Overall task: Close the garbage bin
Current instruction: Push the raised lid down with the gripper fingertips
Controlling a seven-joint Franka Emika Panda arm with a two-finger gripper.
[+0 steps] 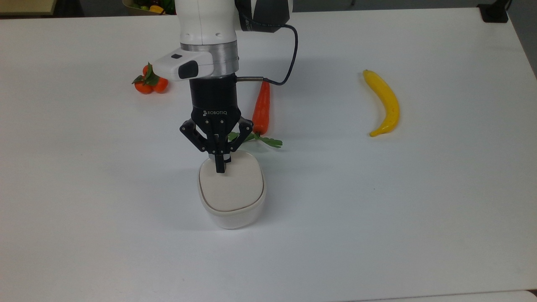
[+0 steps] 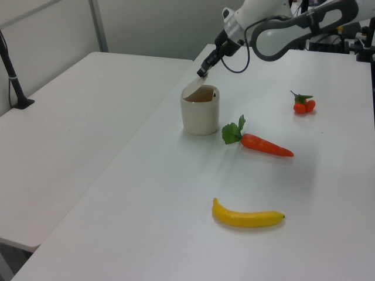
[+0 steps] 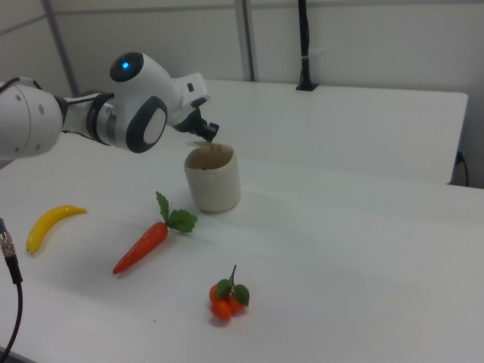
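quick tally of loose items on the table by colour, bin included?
White/beige: 1, the garbage bin, with the gripper at its lid
Orange: 2, the carrot and the cluster of small oranges
Yellow: 1, the banana
Total: 4

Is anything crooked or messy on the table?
Only the garbage bin: its lid slants half-raised instead of lying flat, with the gripper at its raised edge. The carrot, banana and small oranges lie tidy; nothing is spilled.
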